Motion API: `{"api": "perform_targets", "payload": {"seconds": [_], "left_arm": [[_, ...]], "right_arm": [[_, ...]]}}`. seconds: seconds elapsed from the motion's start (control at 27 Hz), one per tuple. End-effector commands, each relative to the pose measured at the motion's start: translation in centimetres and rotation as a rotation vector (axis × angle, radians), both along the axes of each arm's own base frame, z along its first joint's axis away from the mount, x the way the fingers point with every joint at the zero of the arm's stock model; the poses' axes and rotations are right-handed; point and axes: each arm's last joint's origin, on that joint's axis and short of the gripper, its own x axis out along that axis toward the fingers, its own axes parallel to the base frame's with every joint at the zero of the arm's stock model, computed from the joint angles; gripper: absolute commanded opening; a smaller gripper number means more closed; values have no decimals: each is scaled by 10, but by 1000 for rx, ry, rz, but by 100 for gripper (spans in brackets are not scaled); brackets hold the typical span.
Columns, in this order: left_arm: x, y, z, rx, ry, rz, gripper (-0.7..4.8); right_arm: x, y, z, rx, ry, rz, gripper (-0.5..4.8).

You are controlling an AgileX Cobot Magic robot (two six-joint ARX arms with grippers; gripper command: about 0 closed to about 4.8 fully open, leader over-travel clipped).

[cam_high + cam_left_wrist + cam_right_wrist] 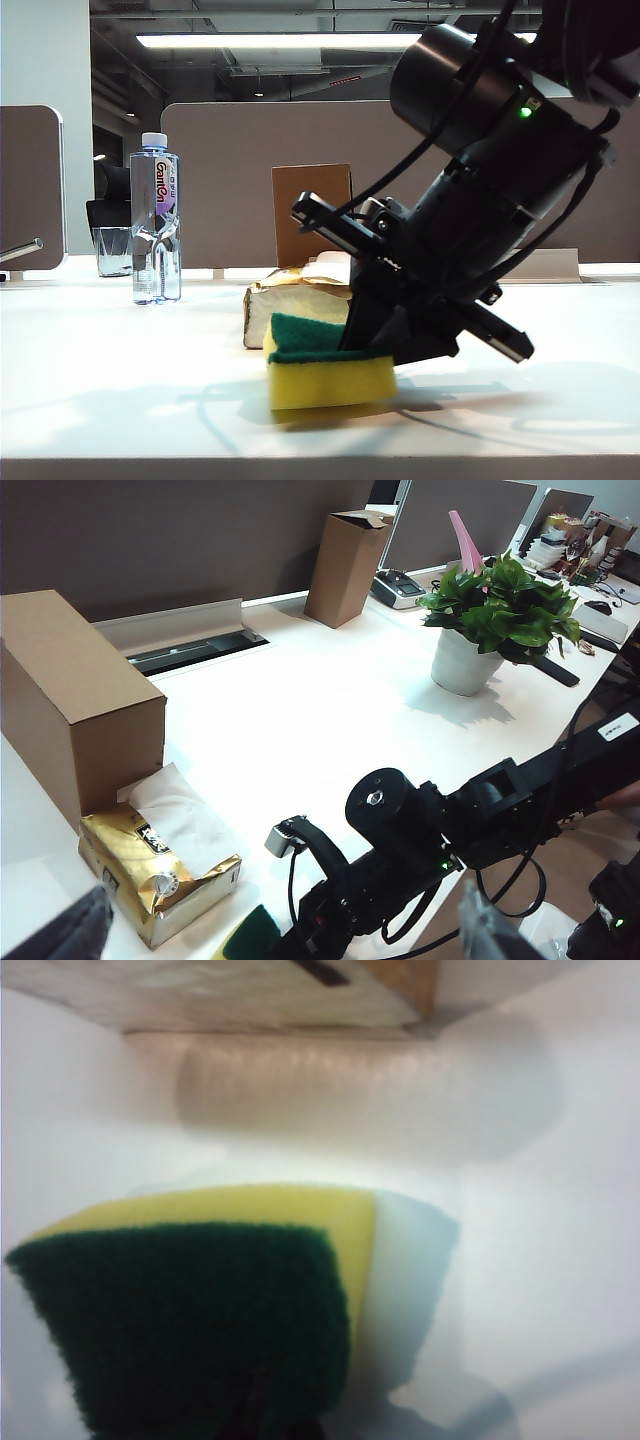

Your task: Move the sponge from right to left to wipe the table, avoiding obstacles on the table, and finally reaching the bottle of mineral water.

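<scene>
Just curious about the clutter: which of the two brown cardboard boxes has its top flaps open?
The tall narrow box far back by the partition; the wide box beside the tissue pack is closed flat.

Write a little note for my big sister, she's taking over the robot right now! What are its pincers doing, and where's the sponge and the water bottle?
Right pincer: shut, gripping the sponge, which is just above the table near its front edge.
Left pincer: open, empty, held above the table over the tissue pack and the right arm.
Obstacles: tissue pack just behind the sponge, cardboard box behind that.
Bottle of mineral water: upright, farther left, with a glass cup behind it.
Done: sponge is in the right pincer and has reached the tissue pack.
Left: wipe leftward past the pack and on to the bottle.
</scene>
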Motion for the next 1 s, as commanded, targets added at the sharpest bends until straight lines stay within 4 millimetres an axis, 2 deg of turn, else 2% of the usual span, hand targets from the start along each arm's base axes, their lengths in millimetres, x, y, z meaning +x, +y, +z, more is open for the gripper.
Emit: {"api": "perform_targets", "payload": {"seconds": [0.04,0.15,0.22,0.3,0.41,0.56,0.67,0.78,0.89,1.0], "left_arm": [[-1,0,3,-2,-16,-6,453],[-1,0,3,-2,-16,-6,453],[-1,0,3,-2,-17,-6,453],[-1,0,3,-2,-17,-6,453],[-1,0,3,-2,-16,-6,453],[-1,0,2,-2,-16,-6,453],[-1,0,2,-2,-16,-7,453],[-2,0,3,-2,-16,-8,453],[-2,0,2,-2,-16,-7,453],[-2,0,2,-2,-16,-8,453]], "right_arm": [[-5,-1,-13,-38,79,21,-9],[-4,-1,-11,-17,77,28,-7],[-4,-1,-11,-14,74,28,61],[-4,-1,-10,-13,74,28,65],[-4,-1,-7,-5,65,29,120],[-3,-5,3,15,39,16,123],[1,-11,14,42,6,-9,208],[2,-14,19,58,-4,-15,226],[1,-14,23,79,-7,-2,279],[1,-15,28,91,-21,-2,279]]}}
